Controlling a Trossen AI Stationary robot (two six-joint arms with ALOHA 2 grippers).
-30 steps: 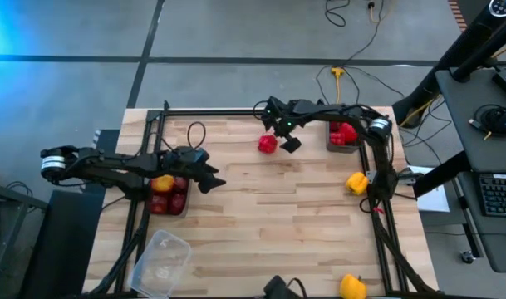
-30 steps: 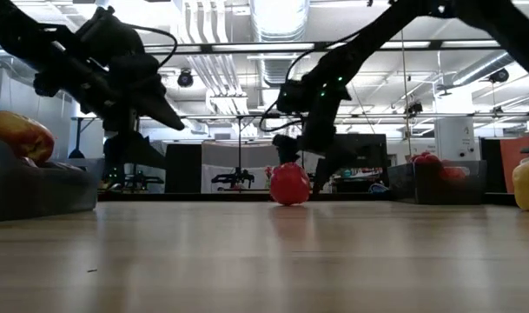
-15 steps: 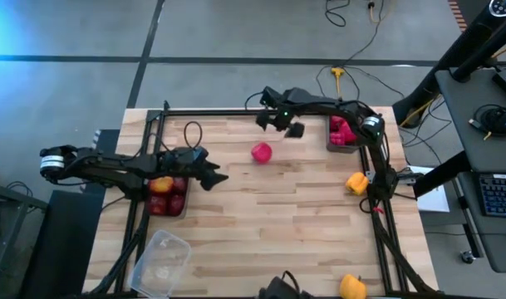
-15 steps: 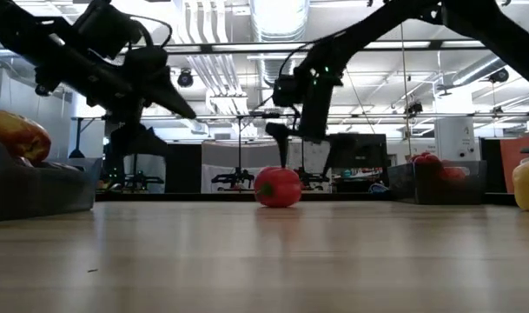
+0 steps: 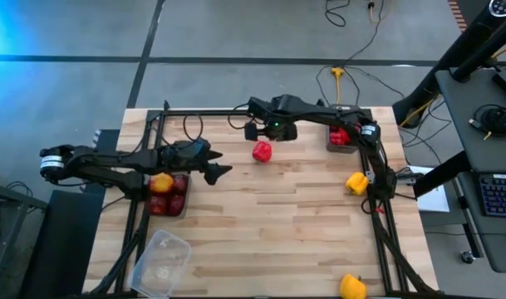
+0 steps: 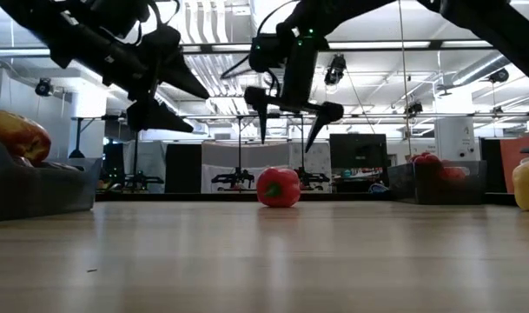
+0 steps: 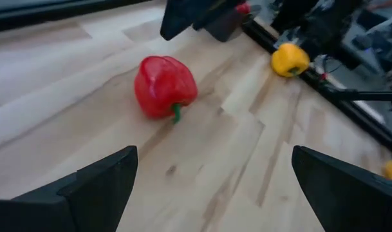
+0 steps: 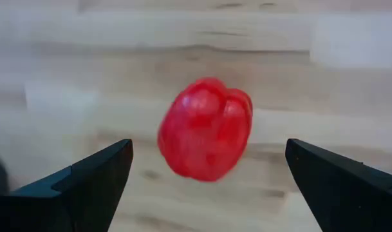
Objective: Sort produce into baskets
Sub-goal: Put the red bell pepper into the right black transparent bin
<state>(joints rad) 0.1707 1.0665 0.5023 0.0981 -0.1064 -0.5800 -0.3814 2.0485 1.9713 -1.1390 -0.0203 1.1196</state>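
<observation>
A red pepper (image 5: pixel 262 151) lies on its side on the wooden table, far of the middle; it also shows in the low view (image 6: pixel 279 187) and the right wrist view (image 8: pixel 205 129). My right gripper (image 6: pixel 288 130) hangs open above it, fingers pointing down, touching nothing. My left gripper (image 5: pixel 221 173) is open and raised left of the pepper, pointing toward it (image 7: pixel 163 87). A dark tray (image 5: pixel 183 208) at the left holds yellow and red produce. Another dark tray (image 5: pixel 331 146) at the far right holds red produce. A clear tub (image 5: pixel 161 257) sits at the near left.
One yellow pepper (image 5: pixel 356 183) lies by the table's right edge and another (image 5: pixel 351 286) at the near right corner. A black frame rail (image 5: pixel 236 110) runs along the far edge and down both sides. Bare wood lies between the pepper and the near edge.
My right gripper has risen from table level beside the red pepper, gone toward the table's left edge and rolled about its own axis, staying open. The pepper has rolled a little toward the left and near side and lies still. My left gripper has risen slightly.
</observation>
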